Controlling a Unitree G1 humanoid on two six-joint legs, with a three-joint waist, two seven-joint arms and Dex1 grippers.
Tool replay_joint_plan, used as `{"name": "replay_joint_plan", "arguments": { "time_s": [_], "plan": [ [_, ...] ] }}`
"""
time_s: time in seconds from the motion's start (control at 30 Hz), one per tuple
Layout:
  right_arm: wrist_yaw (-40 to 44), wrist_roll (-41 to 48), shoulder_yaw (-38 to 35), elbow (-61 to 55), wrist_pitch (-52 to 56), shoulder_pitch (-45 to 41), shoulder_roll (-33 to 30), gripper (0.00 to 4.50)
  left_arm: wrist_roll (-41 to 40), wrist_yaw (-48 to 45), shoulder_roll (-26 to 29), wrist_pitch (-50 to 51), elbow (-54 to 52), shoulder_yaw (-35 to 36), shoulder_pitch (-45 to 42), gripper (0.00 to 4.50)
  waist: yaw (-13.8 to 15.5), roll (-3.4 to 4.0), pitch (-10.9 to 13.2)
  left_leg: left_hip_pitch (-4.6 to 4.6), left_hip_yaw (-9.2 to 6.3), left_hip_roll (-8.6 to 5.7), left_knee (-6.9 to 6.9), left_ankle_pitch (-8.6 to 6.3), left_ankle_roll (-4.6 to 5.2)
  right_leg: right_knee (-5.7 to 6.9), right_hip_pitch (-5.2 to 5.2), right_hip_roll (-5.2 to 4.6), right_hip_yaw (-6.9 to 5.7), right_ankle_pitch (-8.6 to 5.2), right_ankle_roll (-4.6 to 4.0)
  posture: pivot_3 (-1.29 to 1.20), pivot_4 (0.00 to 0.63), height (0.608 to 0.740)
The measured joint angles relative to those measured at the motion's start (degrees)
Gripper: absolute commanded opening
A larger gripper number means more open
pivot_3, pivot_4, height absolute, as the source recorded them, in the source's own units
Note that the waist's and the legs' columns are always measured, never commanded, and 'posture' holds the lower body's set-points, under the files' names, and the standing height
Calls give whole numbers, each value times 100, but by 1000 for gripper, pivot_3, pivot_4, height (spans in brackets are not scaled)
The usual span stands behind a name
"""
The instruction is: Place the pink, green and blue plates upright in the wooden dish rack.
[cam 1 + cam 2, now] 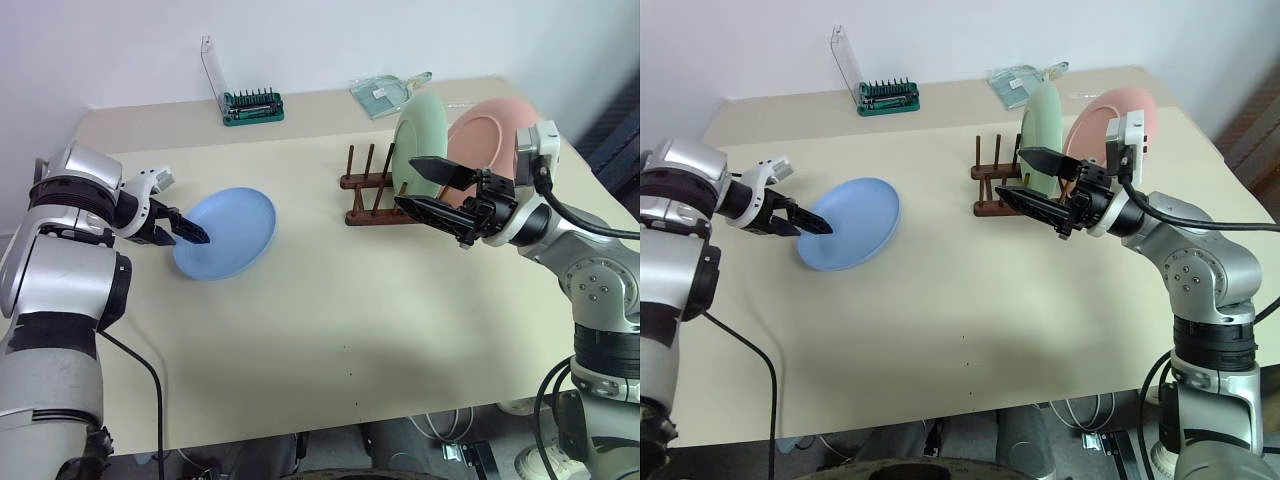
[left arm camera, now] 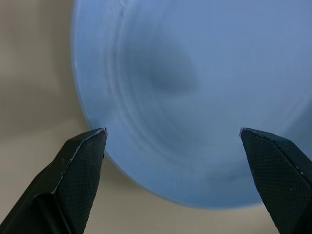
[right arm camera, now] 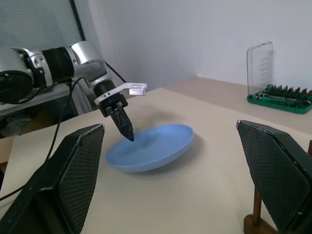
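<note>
The blue plate [image 1: 228,232] lies on the table's left half. My left gripper [image 1: 194,235] is open at its left rim; in the left wrist view the fingers [image 2: 83,161] stand wide apart with the rim of the blue plate [image 2: 195,97] between them, not gripped. The green plate [image 1: 422,130] and the pink plate [image 1: 485,128] stand upright in the wooden dish rack [image 1: 370,190] at the back right. My right gripper [image 1: 406,181] hovers open and holds nothing in front of the rack, pointing left toward the blue plate [image 3: 151,148].
A green tray of screwdriver bits [image 1: 253,107] with an upright clear lid [image 1: 211,64] sits at the table's far edge. A clear plastic item [image 1: 385,92] lies behind the rack. Bare tabletop [image 1: 330,330] spreads between the arms and toward the front edge.
</note>
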Motion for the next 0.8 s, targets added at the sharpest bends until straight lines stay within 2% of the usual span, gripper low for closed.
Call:
{"name": "replay_joint_plan", "arguments": {
  "time_s": [0.13, 0.27, 0.53, 0.8],
  "plan": [
    [-7, -1, -9, -2, -18, 14, -8, 4431, -205, 549, 4, 0, 107, 618, -478, 4500, 4, -23, 9, -30, -5, 1, 16, 2, -3, 5, -25, 0, -5, 2, -1, 0, 150, 740],
    [-6, -36, 0, 0, -46, 12, -5, 4431, -191, 557, 104, -1, 78, 689, -851, 4500, 2, -17, 4, -51, 1, -4, 22, 2, -3, 8, -51, -4, -4, 7, 2, 0, 150, 740],
    [9, -118, 0, 14, -154, 12, 0, 4431, 112, 643, 458, -278, 171, 610, -215, 4500, -21, -18, 5, -57, 9, 1, 23, 7, -11, 22, -68, -2, -4, 13, -7, 0, 150, 740],
    [38, -152, 16, 104, -202, -4, 13, 4431, 29, 973, 471, -180, 192, 900, 176, 4500, 7, -22, 3, -57, 7, -1, 28, 8, -11, 24, -65, -3, -6, 15, -6, 0, 150, 740]
  ]
}}
